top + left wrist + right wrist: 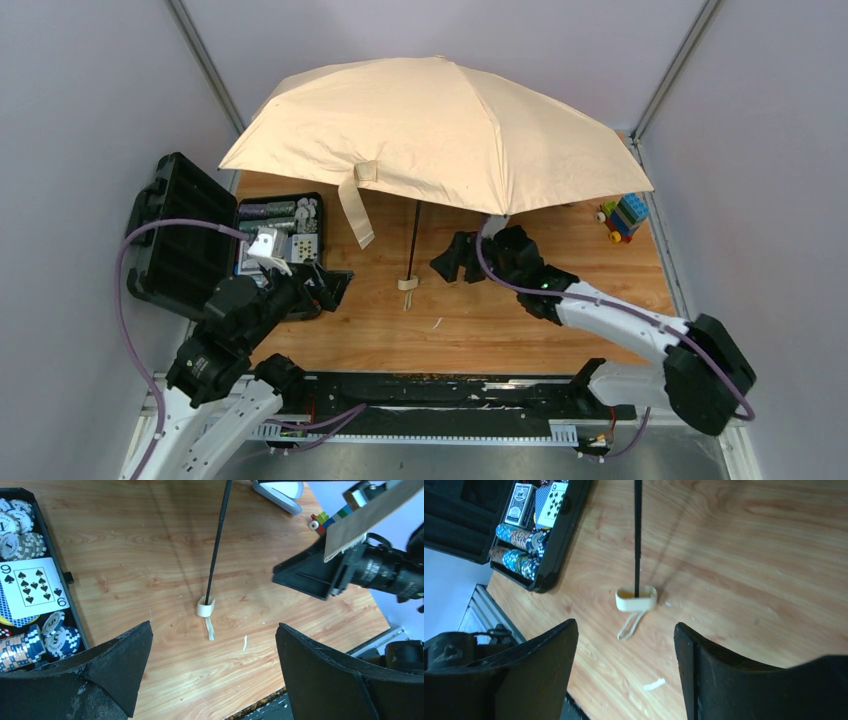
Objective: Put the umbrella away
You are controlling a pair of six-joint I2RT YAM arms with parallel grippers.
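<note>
Umbrella (440,130) stands fully open on its handle (407,284) mid-table (380,335), left gripper (322,285) at the handle's 9 o'clock, right gripper (455,264) at 3 o'clock, both spread and empty: likely the approach step, next needing a grip on the shaft (414,240) to collapse it.

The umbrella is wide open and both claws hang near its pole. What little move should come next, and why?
Probably the right gripper should ease in and close on the black shaft just above the handle. The umbrella stands fully open on that handle, and the left gripper is open and empty too, so steadying it seems needed before folding.
</note>
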